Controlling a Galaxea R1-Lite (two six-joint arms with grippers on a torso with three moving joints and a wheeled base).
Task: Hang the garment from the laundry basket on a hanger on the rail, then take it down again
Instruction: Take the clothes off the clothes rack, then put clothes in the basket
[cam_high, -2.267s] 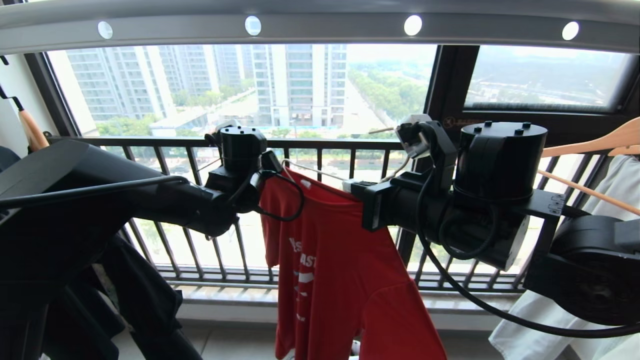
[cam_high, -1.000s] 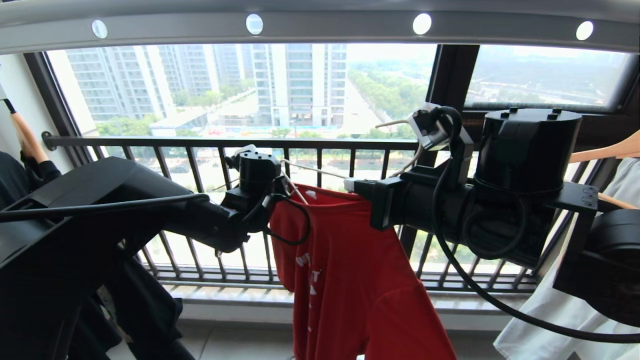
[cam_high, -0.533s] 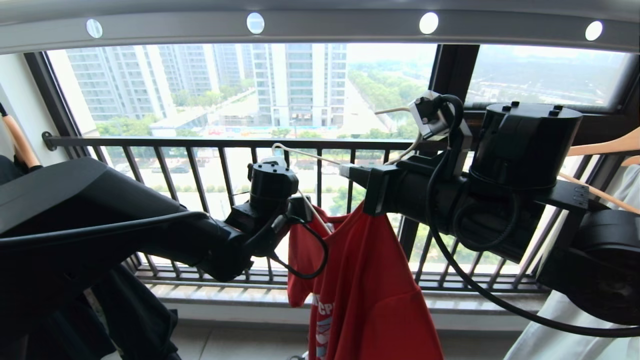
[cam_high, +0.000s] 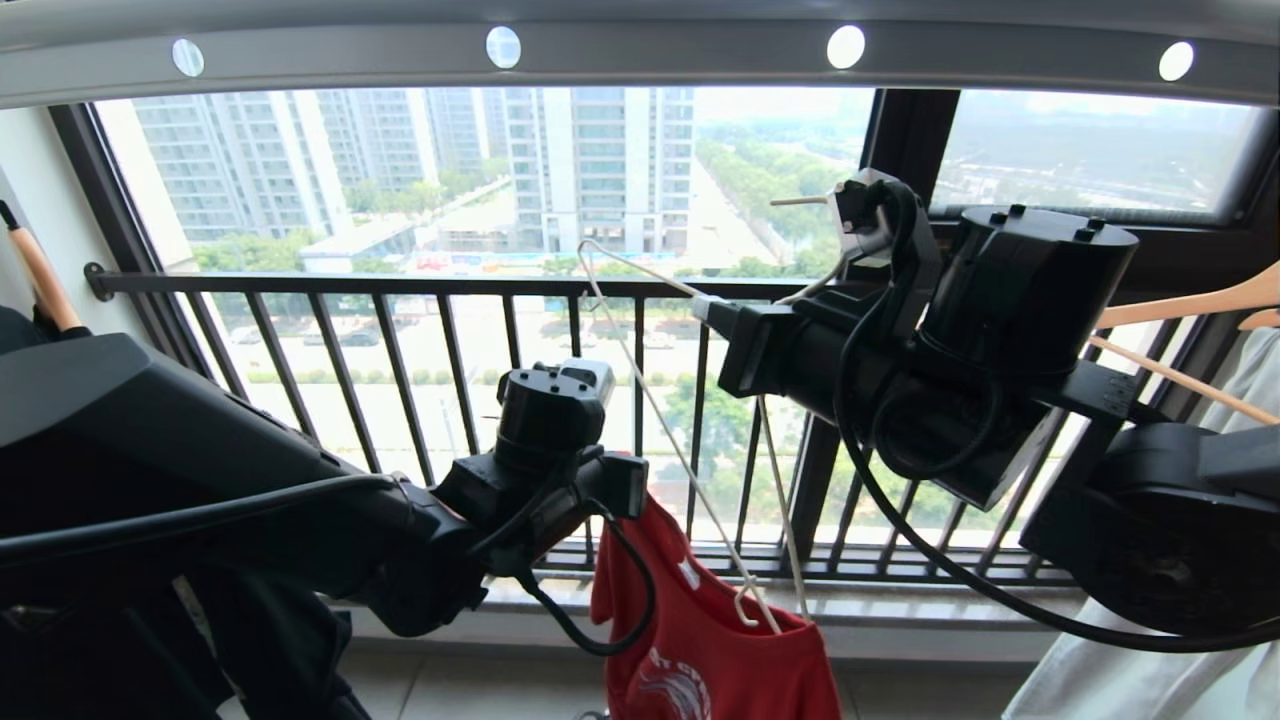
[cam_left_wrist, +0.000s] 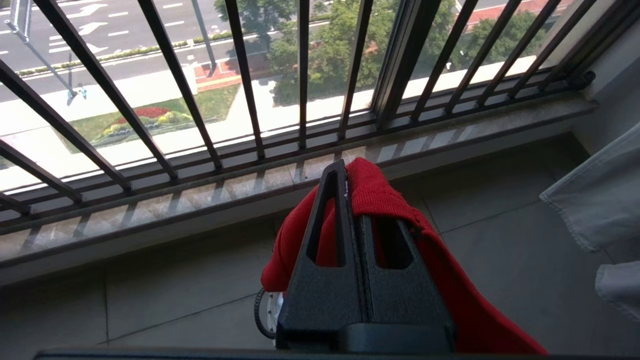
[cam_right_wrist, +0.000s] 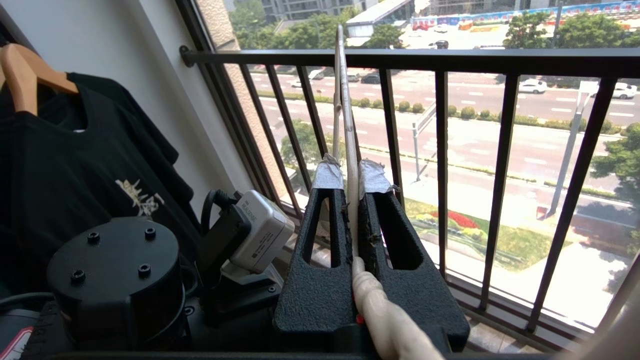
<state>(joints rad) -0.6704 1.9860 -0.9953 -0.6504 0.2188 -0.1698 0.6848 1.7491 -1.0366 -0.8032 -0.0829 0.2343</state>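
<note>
A thin white wire hanger (cam_high: 680, 440) hangs tilted in front of a black balcony railing (cam_high: 400, 340). Its long axis runs steeply from upper left, level with the railing's top bar, down to the right, where its lower notched end sits just inside the neck of a red T-shirt (cam_high: 710, 640). The shirt is off the hanger's shoulders and hangs low in the middle of the scene, near the window sill and above the tiled floor (cam_left_wrist: 150, 300).

The right pincer (cam_right_wrist: 351, 172) is clamped on the hanger wire, its two taped fingertips (cam_right_wrist: 327, 175) pressed against it from either side. The right arm reaches in from the right at about railing height, the pincer pointing left and away toward the window.

The left pincer (cam_left_wrist: 345, 200) is shut on a fold of the red shirt, which drapes over one of its fingers. The left arm comes in low from the left, bent downward, the pincer pointing down toward the sill.

Overhead, a broad grey rail (cam_high: 640, 50) with round holes spans the scene. A black T-shirt (cam_right_wrist: 90, 165) on a wooden hanger hangs far left, and a white garment (cam_high: 1150, 680) hangs at the right.
</note>
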